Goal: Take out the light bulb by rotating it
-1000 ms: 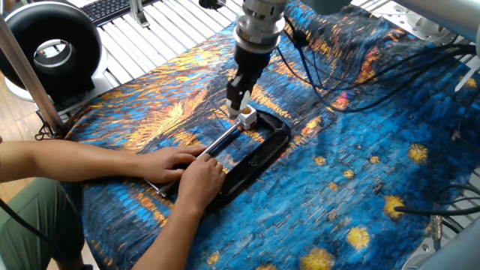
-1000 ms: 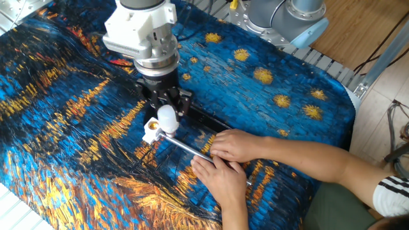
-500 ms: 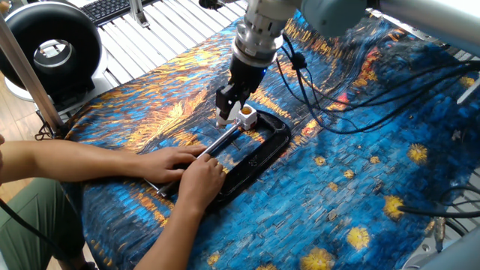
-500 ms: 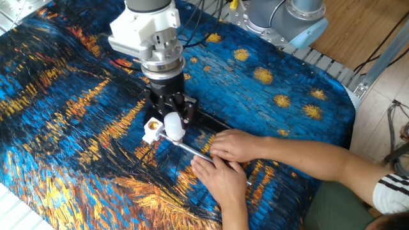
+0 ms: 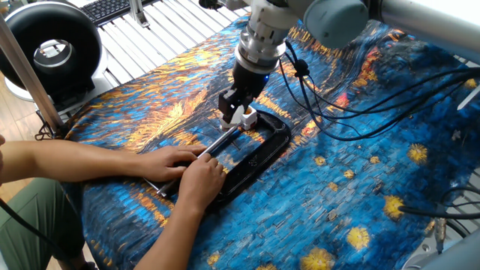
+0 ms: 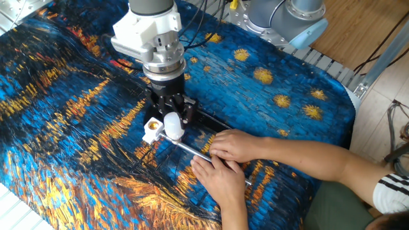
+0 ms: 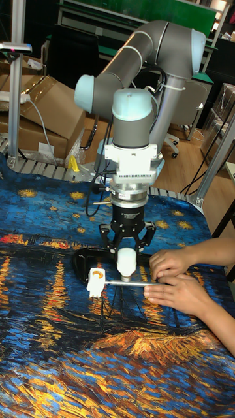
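My gripper (image 6: 172, 120) is shut on the light bulb (image 6: 172, 128), a small white bulb held globe-up just above the cloth. The bulb (image 7: 125, 264) hangs free of the short white socket (image 7: 96, 281), which sits a little to its side with its brassy inside showing (image 6: 152, 128). In one fixed view the gripper (image 5: 235, 107) stands right beside the socket (image 5: 248, 118) and hides most of the bulb. The socket is fixed on the black C-clamp (image 5: 264, 148). A person's two hands (image 6: 227, 153) press on the clamp's metal screw rod (image 7: 130, 283).
The person's forearms (image 5: 67, 161) cross the near-left of the cloth-covered table (image 5: 360, 195). Black cables (image 5: 337, 105) trail from the arm. A black round device (image 5: 51, 46) stands at the table's far left corner. Cardboard boxes (image 7: 39, 111) sit behind the table.
The gripper has turned about its axis and shifted slightly sideways and down with the bulb, away from directly over the socket. The hands have stayed on the rod.
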`<act>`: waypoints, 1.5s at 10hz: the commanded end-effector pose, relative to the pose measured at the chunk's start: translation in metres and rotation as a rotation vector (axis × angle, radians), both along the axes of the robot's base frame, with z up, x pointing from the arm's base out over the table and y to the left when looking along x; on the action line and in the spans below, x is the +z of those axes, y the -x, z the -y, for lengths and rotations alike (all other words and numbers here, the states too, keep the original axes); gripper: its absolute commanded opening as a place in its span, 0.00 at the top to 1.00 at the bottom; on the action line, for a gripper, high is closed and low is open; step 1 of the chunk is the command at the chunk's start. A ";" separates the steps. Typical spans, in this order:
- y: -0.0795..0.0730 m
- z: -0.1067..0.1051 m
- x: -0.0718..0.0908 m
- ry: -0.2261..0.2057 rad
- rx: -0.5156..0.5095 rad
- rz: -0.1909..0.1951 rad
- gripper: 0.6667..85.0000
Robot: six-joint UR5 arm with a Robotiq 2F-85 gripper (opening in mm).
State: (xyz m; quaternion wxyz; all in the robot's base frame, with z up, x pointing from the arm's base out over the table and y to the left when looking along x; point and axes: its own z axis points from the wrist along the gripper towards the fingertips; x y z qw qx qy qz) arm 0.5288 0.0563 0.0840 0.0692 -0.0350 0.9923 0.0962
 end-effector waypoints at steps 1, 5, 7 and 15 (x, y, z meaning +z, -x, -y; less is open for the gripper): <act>0.011 0.001 -0.004 0.004 -0.040 -0.047 0.94; 0.021 0.005 -0.007 0.018 0.084 -0.055 0.49; 0.023 0.004 -0.010 0.005 0.132 -0.049 0.35; 0.019 0.026 -0.008 0.059 0.189 -0.054 0.33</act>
